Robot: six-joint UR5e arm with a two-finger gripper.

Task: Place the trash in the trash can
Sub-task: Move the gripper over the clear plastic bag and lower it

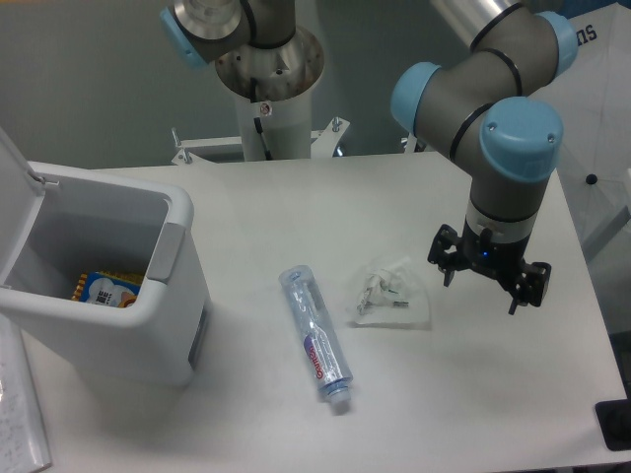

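— Where's the trash sitting?
— I'm seeing the bottle (316, 338) and plastic bag (393, 294) lying mid-table, right of the open trash can (148, 325).
— Gripper?
— My gripper (480, 281) is hovering beside the bag, fingers spread, holding nothing.

**Materials and Surface Finish: Findings**

Table (296, 414): smooth, matt white top, faint sheen only.

Trash can (148, 325): white moulded plastic, satin, smooth walls; handle (166, 252) in grey plastic, matt. A glossy printed wrapper (102, 288) lies inside.

Bottle (316, 337): clear plastic, glossy, with a printed red-and-blue label and a whitish plastic cap.

Bag (394, 294): thin translucent plastic film, crumpled, catching small highlights.

Arm (493, 79): smooth grey casing, semi-gloss, with light blue plastic joint caps of mild shine. Gripper (489, 268): black, matt; material cannot be determined.
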